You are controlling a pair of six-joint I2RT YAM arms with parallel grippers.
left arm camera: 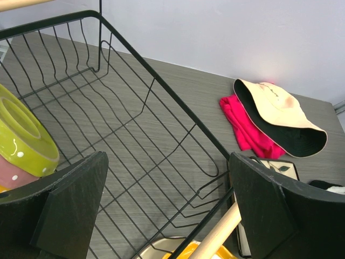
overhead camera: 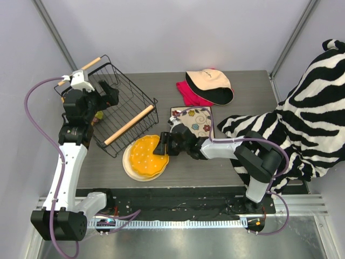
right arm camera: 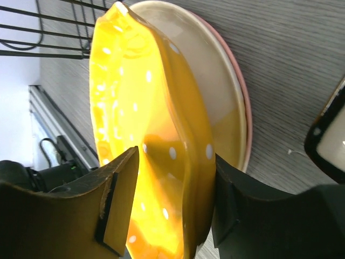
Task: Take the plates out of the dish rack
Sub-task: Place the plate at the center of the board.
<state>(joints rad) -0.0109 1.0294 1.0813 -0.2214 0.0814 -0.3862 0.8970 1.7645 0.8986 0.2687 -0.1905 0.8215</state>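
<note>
Right gripper (right arm camera: 175, 159): opening around the rim of the orange round scalloped plate with white dots (right arm camera: 140, 108); fingers at the edge only, plate tilted.

Hazards, as judged: the glaze looks slick, so the plate may pivot or slip between the pads; let go while tilted, it could clatter onto the cream round plate (right arm camera: 215, 86) and the pink-rimmed plate (right arm camera: 243, 108) beneath, or settle off centre; the square cream flowered plate with dark rim (overhead camera: 195, 121) lies just beside the wrist and could be nudged.

Position: orange plate between the fingers, reaching away over the stack, outside the black wire dish rack with wooden rod handles (overhead camera: 129, 125).

Left gripper (left arm camera: 167, 210): spread wide, empty, above the rack; green dotted plate (left arm camera: 24, 137) beside its left finger, not yet unloaded.
</note>
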